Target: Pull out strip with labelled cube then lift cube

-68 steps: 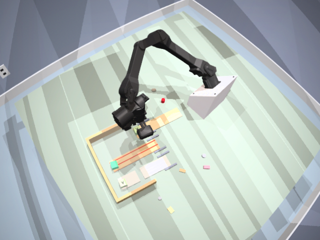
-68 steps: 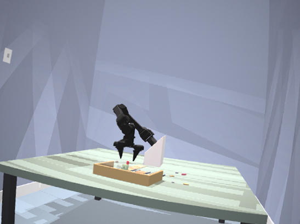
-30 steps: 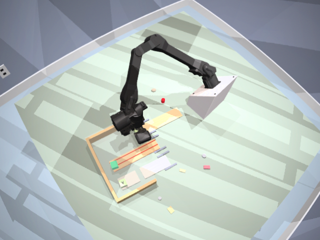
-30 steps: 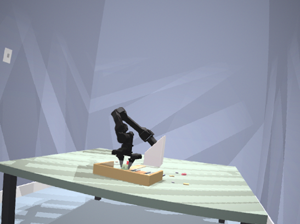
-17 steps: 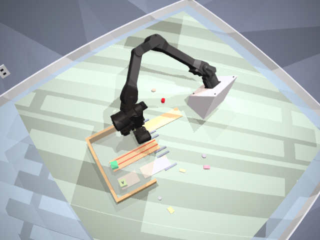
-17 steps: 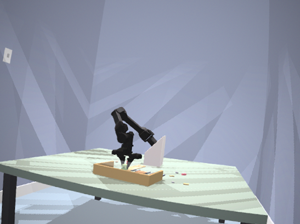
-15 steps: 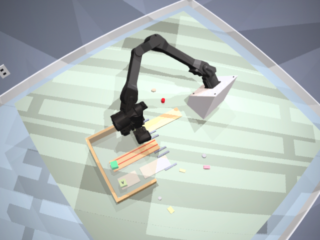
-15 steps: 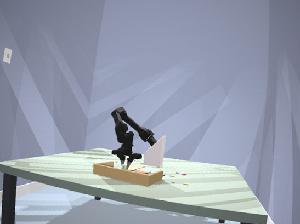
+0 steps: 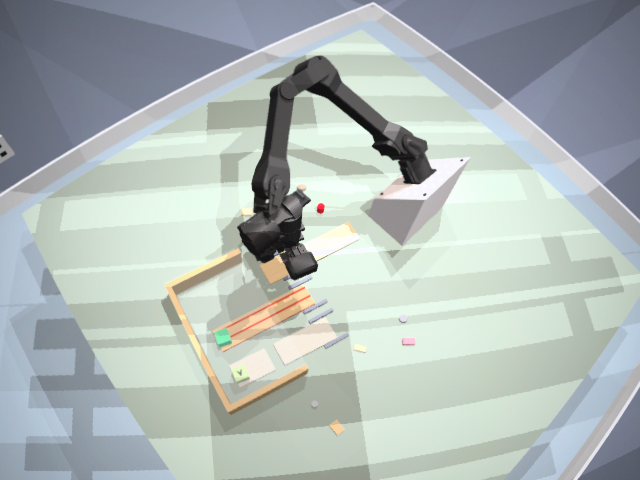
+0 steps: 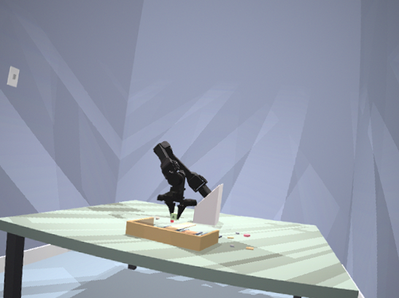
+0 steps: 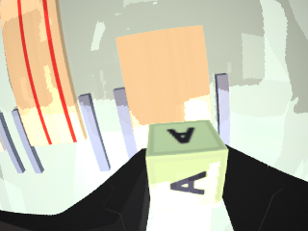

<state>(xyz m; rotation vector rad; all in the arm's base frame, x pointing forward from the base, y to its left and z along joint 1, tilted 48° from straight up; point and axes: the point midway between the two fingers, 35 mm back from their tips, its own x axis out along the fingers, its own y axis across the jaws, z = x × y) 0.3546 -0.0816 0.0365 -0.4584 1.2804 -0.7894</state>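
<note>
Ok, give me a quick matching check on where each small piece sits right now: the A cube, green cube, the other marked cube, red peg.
Things:
1. A cube
2. green cube
3. pale marked cube
4. red peg

Places:
a. on the table, outside the wooden frame
b. held in the gripper
c. at the end of the red-lined strip
d. on the short pale strip

Pairs: 1-b, 2-c, 3-d, 4-a
</note>
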